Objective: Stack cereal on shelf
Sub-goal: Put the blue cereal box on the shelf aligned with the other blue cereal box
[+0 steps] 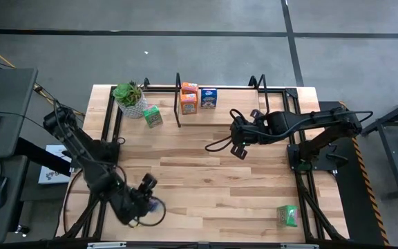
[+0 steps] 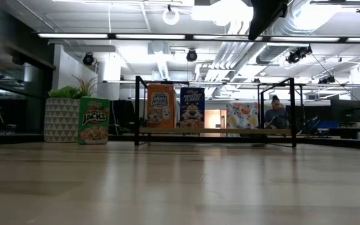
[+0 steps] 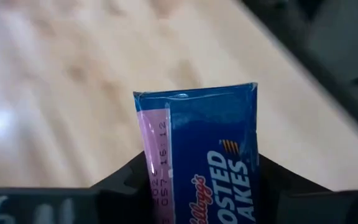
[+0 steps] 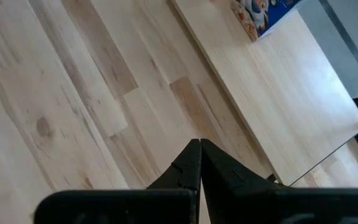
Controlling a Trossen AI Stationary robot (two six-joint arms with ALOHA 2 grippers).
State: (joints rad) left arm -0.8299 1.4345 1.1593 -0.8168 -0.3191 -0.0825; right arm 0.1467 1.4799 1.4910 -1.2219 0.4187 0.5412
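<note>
The left gripper (image 1: 150,200) is near the front left part of the table (image 1: 206,187). Its fingers are closed on a blue cereal box (image 3: 207,155). On this box the letters "OSTED" and "AKES" can be read in white, with a small "Kellogg's" in script beside them. On the pink side strip there is a printed code which seems to read "16:12".

The right gripper (image 1: 239,149) is over the middle right part of the table, in front of the shelf (image 1: 233,88). In the right wrist view its two fingers (image 4: 191,165) meet at the tips and hold nothing.

The shelf stands at the far edge of the table. On its pale board, an orange box (image 2: 160,106) and a second blue box (image 2: 192,107) stand upright, just beside each other. The orange one shows "Mini Wheats", and the blue one shows "Frosted Flakes". To the right of them a picture with cartoon figures (image 2: 242,116) can be seen through the shelf; it is not on the shelf but somewhere behind it.

A green box (image 2: 94,119) with the word "JACKS" stands on the table left of the shelf, just beside a potted plant (image 2: 63,112) in a white patterned pot. Another green box (image 1: 288,215) lies well apart, near the front right corner of the table.

In the room behind, a person (image 2: 275,112) sits.
</note>
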